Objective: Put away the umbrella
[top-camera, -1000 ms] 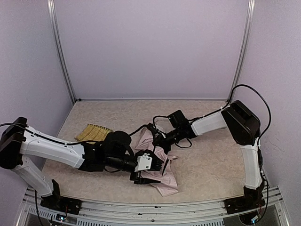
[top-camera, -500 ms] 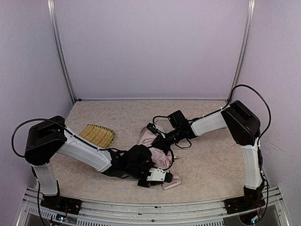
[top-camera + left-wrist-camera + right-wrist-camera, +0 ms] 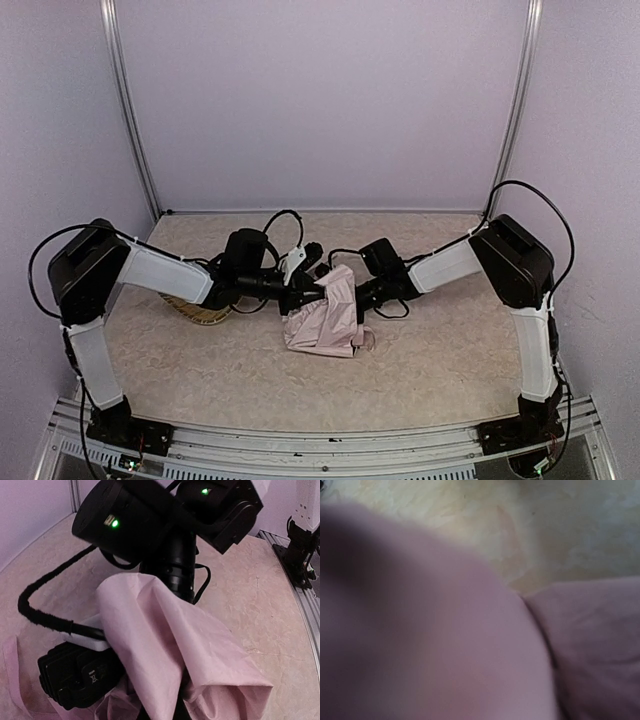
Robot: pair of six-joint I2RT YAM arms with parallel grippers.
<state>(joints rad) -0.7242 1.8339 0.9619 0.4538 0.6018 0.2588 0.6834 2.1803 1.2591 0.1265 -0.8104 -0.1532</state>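
Note:
The pale pink umbrella (image 3: 322,325) lies crumpled at the table's middle, and its upper fabric is pulled up between my two grippers. From the left, my left gripper (image 3: 313,283) is shut on that raised fabric. In the left wrist view the umbrella (image 3: 165,645) drapes over the jaws and hides them. My right gripper (image 3: 351,297) comes in from the right with its fingers buried under the cloth. The right wrist view is filled by blurred umbrella fabric (image 3: 445,645). A pink strap tab (image 3: 368,340) sticks out at the lower right.
A yellow woven tray (image 3: 197,312) lies left of centre, mostly hidden under my left forearm. The right arm's black wrist (image 3: 150,525) looms close in the left wrist view. Black cables (image 3: 285,222) loop over the arms. Lilac walls close in the back and both sides.
My left gripper swung from the near edge up to the middle, then shut on the fabric. The umbrella is now bunched higher. The tray is covered by the left forearm again.

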